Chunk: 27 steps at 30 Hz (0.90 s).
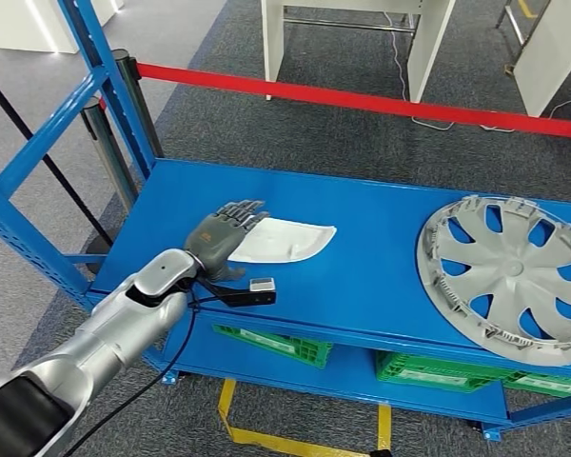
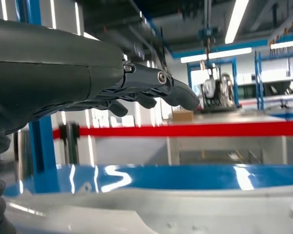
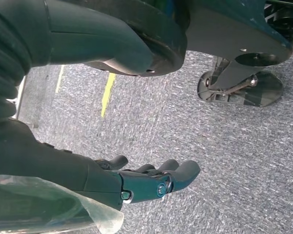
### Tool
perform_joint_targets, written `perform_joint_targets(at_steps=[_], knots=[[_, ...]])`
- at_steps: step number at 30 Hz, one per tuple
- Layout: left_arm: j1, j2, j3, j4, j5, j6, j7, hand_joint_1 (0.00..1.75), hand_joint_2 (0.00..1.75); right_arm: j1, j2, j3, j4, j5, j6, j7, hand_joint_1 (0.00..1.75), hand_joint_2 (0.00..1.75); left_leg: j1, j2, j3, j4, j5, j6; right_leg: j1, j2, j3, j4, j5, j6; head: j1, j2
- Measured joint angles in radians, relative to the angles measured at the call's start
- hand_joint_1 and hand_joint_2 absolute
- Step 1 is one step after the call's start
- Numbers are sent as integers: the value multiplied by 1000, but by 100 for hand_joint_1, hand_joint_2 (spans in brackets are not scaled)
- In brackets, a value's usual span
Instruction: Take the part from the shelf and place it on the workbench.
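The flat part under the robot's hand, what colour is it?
White part; the head view shows it best.

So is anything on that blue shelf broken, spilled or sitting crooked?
Nothing stands out. The white part and the grey wheel cover both lie flat on the blue shelf, apart from each other, with the left hand reaching over the white part's near end.

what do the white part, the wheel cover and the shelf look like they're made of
White part: likely thin moulded plastic, smooth with a slight sheen; its edge looks thin and curved.
Wheel cover: probably silver-painted plastic, satin finish, with moulded spokes and clip tabs round the rim.
Shelf: looks like sheet metal painted glossy blue; the left wrist view shows ceiling lights mirrored on it.
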Motion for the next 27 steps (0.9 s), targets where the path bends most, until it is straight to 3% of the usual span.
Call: perform_joint_targets(at_steps=[7,27], knots=[[-1,1,-49,27,-135,102,75,0,175,0,0,-6,0,-4,0,-1,0,175,0,0,0,0,0,0,0,0,0,0,0,0,0,0],[-2,-1,-81,58,-184,118,96,0,175,1,0,-9,0,-4,0,-5,0,175,0,0,0,0,0,0,0,0,0,0,0,0,0,0]])
